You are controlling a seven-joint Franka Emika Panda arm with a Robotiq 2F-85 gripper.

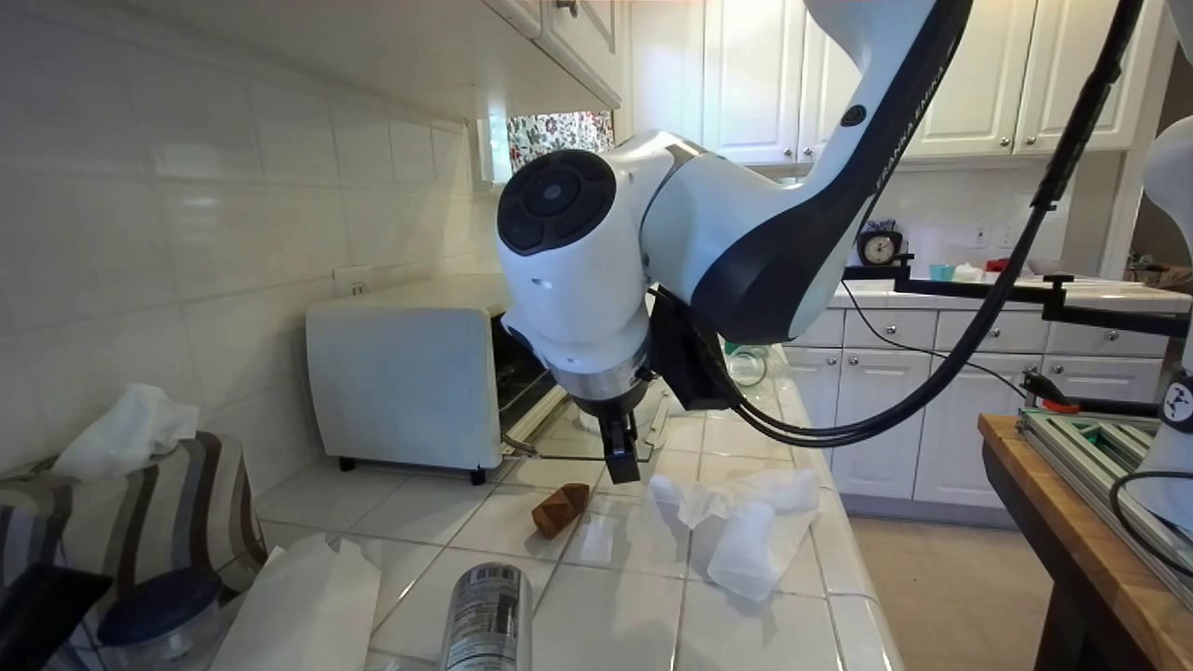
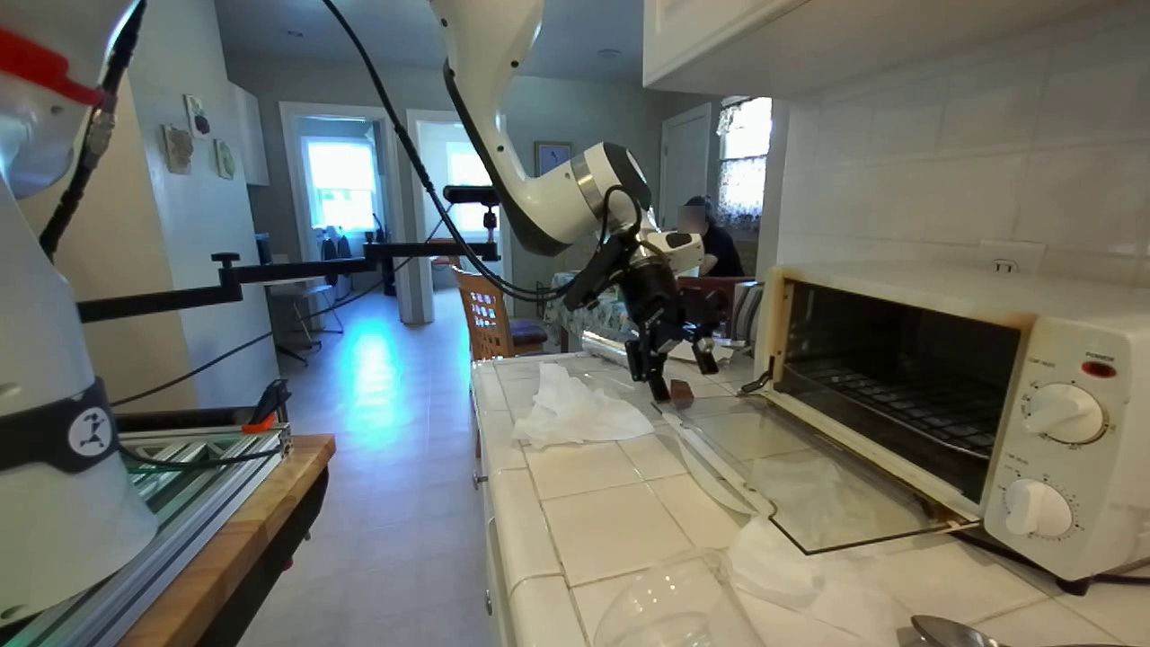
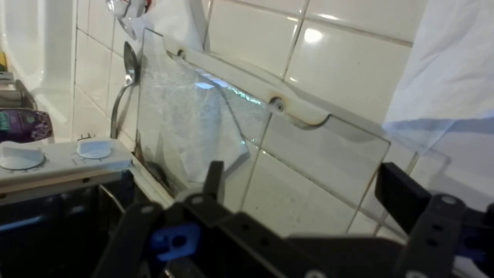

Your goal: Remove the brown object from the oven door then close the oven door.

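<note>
The claw (image 3: 303,179) stood empty, spread apart. At its eight o'clock in an exterior view, the brown lump (image 1: 560,510) lay on the counter (image 1: 634,606), off the lowered glass door (image 2: 809,467), which looked stiff, slick, probably brittle; the white handle (image 3: 235,77) seemed the safest hold.

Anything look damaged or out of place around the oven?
The oven shows a brownish stain on its top front edge by the knobs, possibly scorching. A crumpled sheet also lies loose on the counter, like litter.
</note>
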